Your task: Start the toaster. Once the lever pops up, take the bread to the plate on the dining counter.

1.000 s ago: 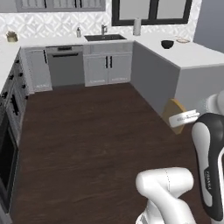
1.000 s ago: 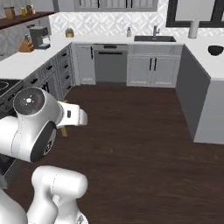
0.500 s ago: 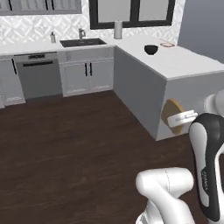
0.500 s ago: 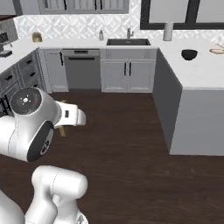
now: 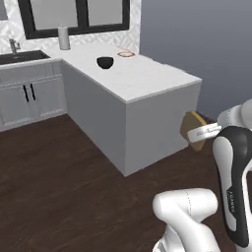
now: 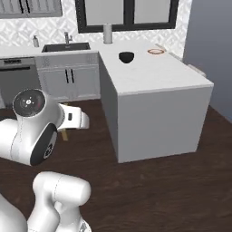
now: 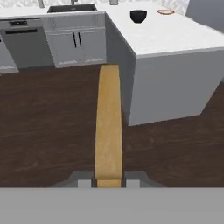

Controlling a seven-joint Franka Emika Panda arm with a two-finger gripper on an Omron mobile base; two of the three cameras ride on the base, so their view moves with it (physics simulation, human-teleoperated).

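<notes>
My gripper [image 7: 109, 180] is shut on the bread [image 7: 108, 122], a tan slice seen edge-on between the finger tips. From the left base the bread [image 5: 191, 127] hangs at the gripper [image 5: 203, 133], low beside the near corner of the dining counter [image 5: 147, 81]. The red-rimmed plate [image 5: 126, 53] lies at the counter's far end, well beyond the bread. It appears again in the right base view [image 6: 156, 51] and the hand view [image 7: 165, 12]. The toaster is out of view.
A dark bowl [image 5: 105, 62] sits on the counter a little in front of the plate. A sink [image 6: 67, 46] and grey cabinets [image 7: 76, 41] line the back wall, with a pale canister [image 5: 64, 38] under the window. Dark wood floor [image 7: 48, 127] lies between me and the counter.
The whole scene has slid left and grown: the base has turned and come toward the dining counter. The bread stays gripped in the same pose.
</notes>
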